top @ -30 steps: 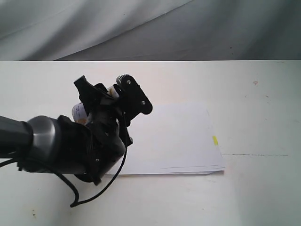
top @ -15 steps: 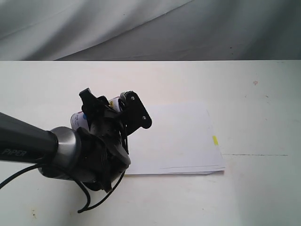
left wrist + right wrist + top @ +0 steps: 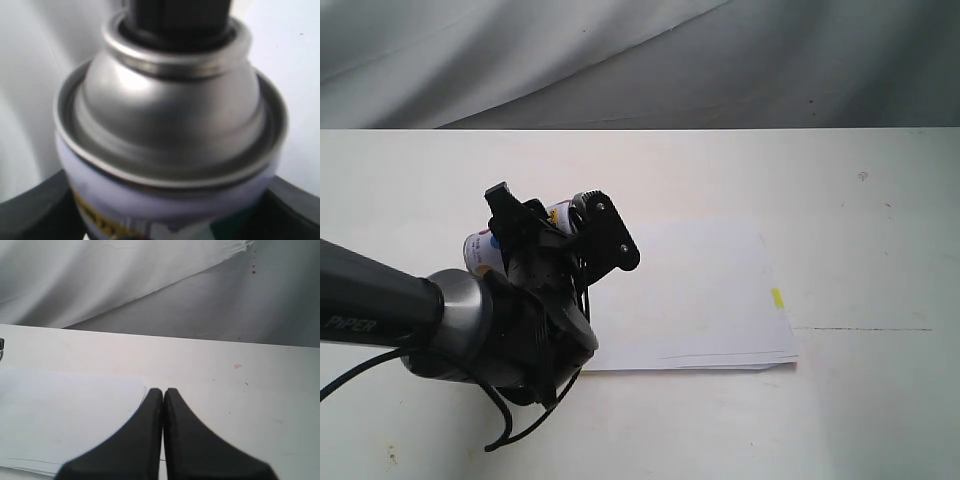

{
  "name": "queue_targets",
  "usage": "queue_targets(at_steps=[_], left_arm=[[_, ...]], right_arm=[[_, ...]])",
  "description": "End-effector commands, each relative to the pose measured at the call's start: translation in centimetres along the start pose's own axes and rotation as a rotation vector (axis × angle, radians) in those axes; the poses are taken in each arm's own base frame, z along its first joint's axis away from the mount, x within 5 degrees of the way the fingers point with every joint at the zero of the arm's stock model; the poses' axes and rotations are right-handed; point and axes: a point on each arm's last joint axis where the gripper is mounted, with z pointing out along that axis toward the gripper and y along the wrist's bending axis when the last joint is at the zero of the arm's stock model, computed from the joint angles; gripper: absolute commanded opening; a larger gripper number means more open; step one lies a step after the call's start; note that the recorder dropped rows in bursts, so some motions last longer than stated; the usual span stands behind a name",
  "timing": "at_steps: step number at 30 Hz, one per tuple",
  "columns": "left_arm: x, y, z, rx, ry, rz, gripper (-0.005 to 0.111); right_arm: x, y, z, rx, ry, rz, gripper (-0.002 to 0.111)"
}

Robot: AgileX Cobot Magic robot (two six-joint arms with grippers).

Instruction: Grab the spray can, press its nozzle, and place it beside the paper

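a: where is the can (image 3: 480,250) found?
b: it is clamped by the left gripper (image 3: 552,215), at the left edge of the paper (image 3: 700,290). the black nozzle (image 3: 177,15) is seen on its silver top.
a: and the right gripper (image 3: 163,392)?
b: its fingers are pressed together with nothing held, drawn back away from the paper.
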Motion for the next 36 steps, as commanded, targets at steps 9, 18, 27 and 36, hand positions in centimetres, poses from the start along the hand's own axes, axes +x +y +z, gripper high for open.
queue_targets(at_steps=[9,18,27,36], left_arm=[[-0.5,0.8,-0.3,-0.057,-0.024,0.008,0.0],[-0.5,0.8,-0.3,-0.057,-0.024,0.008,0.0],[-0.5,0.8,-0.3,-0.061,-0.023,0.008,0.0],[-0.5,0.8,-0.3,-0.061,-0.023,0.008,0.0]], right_arm=[[0.1,0.0,0.0,0.0,-0.001,0.008,0.0],[0.1,0.0,0.0,0.0,-0.001,0.008,0.0],[-0.8,-0.1,-0.1,-0.003,-0.099,0.273,0.0],[-11.4,1.2,-1.2,-0.131,0.001,0.361,0.0]])
